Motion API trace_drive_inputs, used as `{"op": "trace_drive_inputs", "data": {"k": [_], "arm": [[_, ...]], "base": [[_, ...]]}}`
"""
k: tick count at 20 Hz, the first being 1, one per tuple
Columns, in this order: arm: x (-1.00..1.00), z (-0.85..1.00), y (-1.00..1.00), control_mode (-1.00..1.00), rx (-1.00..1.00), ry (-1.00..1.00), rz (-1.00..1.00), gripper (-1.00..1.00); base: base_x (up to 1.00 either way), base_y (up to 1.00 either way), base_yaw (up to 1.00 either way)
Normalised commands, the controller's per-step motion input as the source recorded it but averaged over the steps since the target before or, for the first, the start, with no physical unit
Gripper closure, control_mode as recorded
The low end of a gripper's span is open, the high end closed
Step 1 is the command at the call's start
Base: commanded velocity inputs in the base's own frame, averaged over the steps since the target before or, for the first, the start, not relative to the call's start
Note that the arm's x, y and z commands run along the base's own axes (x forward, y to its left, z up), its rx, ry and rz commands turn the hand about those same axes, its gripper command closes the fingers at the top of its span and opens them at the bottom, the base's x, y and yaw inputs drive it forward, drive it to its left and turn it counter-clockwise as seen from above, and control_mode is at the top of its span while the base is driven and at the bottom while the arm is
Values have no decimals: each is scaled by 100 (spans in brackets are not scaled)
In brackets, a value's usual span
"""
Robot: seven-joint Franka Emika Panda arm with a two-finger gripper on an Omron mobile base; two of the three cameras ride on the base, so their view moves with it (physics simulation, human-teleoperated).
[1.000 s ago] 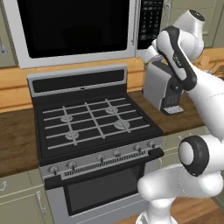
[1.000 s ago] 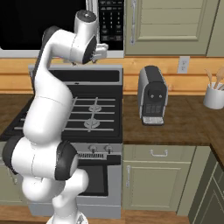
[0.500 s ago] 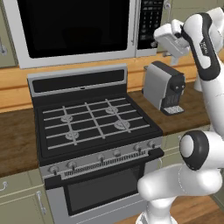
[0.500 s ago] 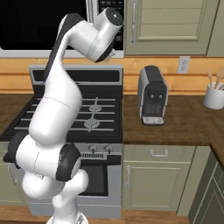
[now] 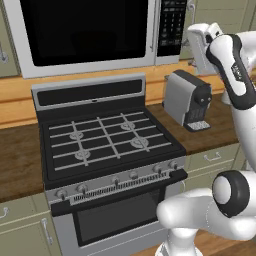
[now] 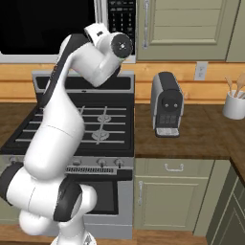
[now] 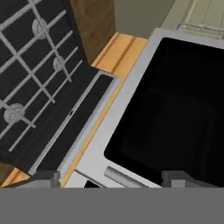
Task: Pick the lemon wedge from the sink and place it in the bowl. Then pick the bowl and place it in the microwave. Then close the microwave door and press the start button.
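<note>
The microwave (image 5: 92,35) hangs above the stove (image 5: 107,150), at the far side of the scene. The microwave door (image 5: 85,32) is shut flush against its silver frame, its wide black glass window dark, so nothing inside can be made out. In the hand view the door's vertical bar handle (image 7: 127,177) shows as a short steel rod at the bottom of the picture, between the two finger tips. The black keypad panel (image 5: 171,27) sits at the microwave's right end.

The gripper (image 7: 116,179) is raised to keypad height, just right of the panel in the left base view and in front of it in the right base view. Its jaws stand wide apart and hold nothing; the two dark tips rise at either side of the handle in the hand view, and whether either touches the door cannot be told.

On the wooden worktop (image 6: 191,139) right of the stove stands a grey coffee machine (image 6: 167,111), and farther right a white utensil holder (image 6: 234,103) with wooden spoons.
</note>
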Motion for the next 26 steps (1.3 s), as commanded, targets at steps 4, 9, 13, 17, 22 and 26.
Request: {"op": "trace_drive_inputs", "data": {"k": [4,9,13,17,22,26], "arm": [[11,0,-3,-100,47,0,-27,100],[39,0,-3,-100,41,2,-14,100],[42,0,-14,-100,41,1,-9,100],[39,0,-16,-100,36,0,-9,100],[57,13,-1,-100,24,4,-14,100],[43,20,-3,-100,16,4,-10,100]], "base": [[0,0,0],[0,0,0],[0,0,0],[0,0,0],[0,0,0],[0,0,0]]}}
